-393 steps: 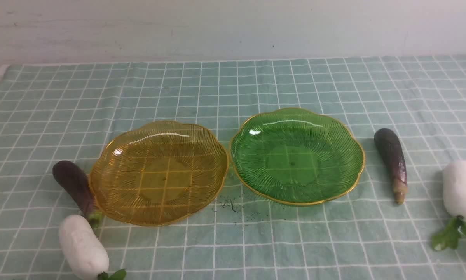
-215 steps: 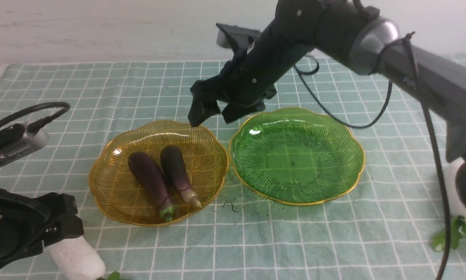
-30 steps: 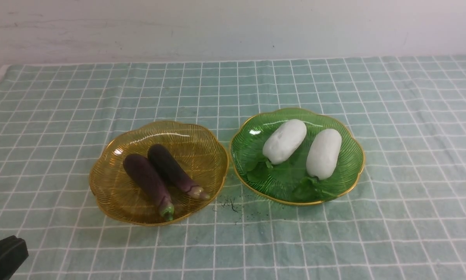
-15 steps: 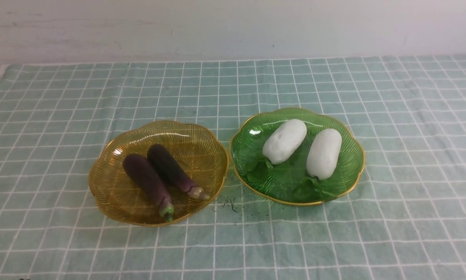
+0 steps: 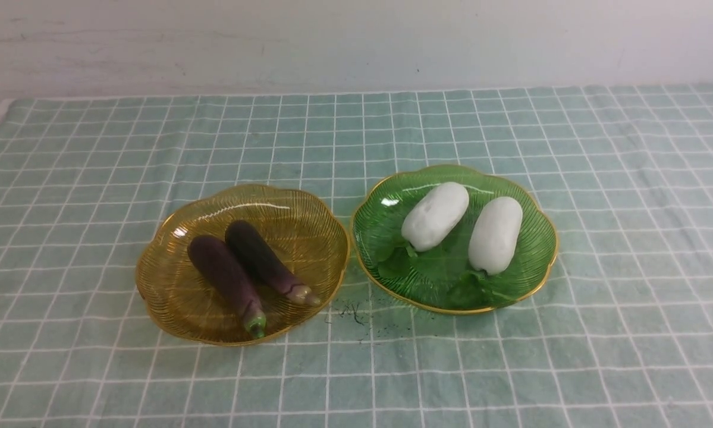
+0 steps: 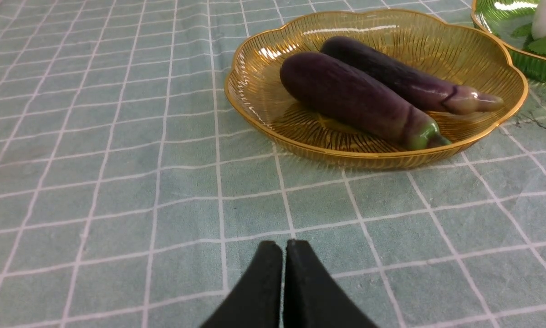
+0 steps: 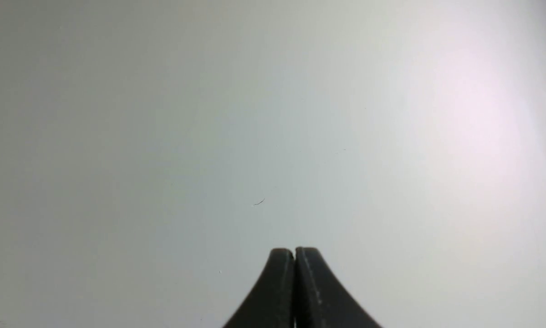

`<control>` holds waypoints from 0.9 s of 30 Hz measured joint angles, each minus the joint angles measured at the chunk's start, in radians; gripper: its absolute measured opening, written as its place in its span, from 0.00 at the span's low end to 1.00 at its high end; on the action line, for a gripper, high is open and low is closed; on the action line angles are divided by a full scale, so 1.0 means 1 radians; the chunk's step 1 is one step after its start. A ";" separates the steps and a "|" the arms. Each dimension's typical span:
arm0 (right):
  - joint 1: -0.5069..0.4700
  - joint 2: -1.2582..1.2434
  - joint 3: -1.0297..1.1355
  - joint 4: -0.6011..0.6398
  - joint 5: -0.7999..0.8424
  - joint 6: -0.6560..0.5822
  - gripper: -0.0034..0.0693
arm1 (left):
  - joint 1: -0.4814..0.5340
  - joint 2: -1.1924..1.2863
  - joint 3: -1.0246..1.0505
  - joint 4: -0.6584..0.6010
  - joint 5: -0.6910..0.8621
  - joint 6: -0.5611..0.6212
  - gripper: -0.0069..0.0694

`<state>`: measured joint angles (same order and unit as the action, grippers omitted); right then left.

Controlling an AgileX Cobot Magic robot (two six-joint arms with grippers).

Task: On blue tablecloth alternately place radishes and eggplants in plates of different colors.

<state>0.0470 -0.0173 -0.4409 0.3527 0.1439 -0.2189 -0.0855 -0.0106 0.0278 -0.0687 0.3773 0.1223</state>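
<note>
Left wrist view, nearest of all: the left gripper [image 6: 284,248] has its fingertips together, with nothing between them, in front of the tablecloth [image 6: 118,191]. Right wrist view: the right gripper [image 7: 294,253] is together as well, its dark tips against a pale, blank surface [image 7: 163,136] that bears a small dark mark [image 7: 259,202].

Front view, from the near side outward: the pale teal cloth, crossed by thin white lines and slightly wrinkled, spreads around both plates. Some dark specks [image 5: 356,314] lie on it near the gap between them. The amber plate [image 5: 172,321], on the left, reaches a little nearer than the green one. In it lie two dark purple eggplants, side by side and slanting — the green-tipped eggplant [image 5: 225,279] on the left, the tan-tipped eggplant [image 5: 264,258] on the right, both tips toward the near side.

Just beside it, on the right, is the green plate [image 5: 368,238], ribbed and gold-edged like the other. It holds two white radishes, the right radish [image 5: 496,235] and the left radish [image 5: 436,215] — apart from each other, their leaves toward the near side. Beyond the cloth's far edge stands a whitish wall [image 5: 356,44] with faint scuffs.
</note>
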 joint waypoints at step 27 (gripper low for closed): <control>-0.090 0.001 0.439 -0.297 0.264 -0.036 0.03 | 0.000 0.000 0.000 0.000 0.003 0.000 0.08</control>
<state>-0.0435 -0.0164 -0.0017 0.0553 0.4083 -0.2553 -0.0855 -0.0106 0.0278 -0.0687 0.3802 0.1223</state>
